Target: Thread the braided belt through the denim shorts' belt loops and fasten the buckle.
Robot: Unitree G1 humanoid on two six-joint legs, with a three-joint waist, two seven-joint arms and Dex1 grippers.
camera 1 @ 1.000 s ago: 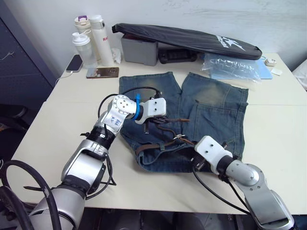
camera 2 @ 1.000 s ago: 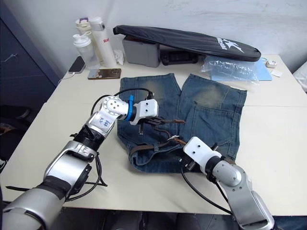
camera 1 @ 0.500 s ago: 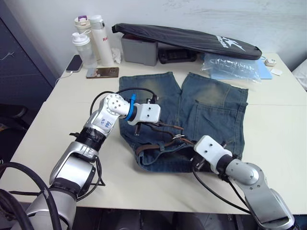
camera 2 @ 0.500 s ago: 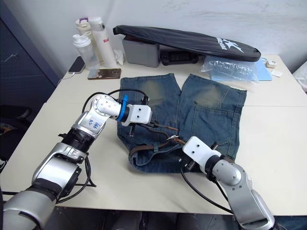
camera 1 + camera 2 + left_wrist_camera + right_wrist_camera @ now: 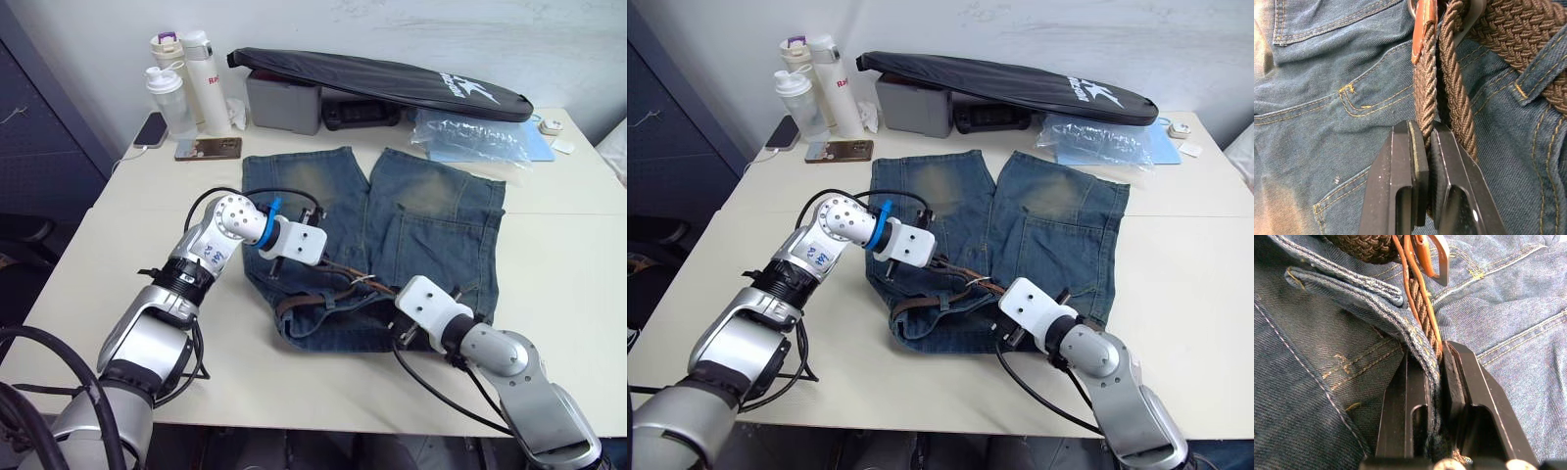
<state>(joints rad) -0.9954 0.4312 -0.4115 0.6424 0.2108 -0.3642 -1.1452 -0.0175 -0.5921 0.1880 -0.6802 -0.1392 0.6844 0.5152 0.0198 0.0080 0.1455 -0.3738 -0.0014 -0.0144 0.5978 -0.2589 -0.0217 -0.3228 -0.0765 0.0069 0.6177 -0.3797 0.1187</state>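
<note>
While the denim shorts (image 5: 392,235) lie flat mid-bench with waistband toward the near edge and bare bench (image 5: 568,264) on both sides, the braided belt (image 5: 328,294) runs sideways along that waistband. The left tool (image 5: 1422,147) is clamped on a belt strand beside the tan tip. The right tool (image 5: 1432,382) pinches waistband fold and belt together near the buckle (image 5: 1437,259).

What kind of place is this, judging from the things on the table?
Probably a lab or office workroom, not a home. A plain table against a bare wall holds drink bottles, phones and a long black bag beside the denim shorts.
</note>
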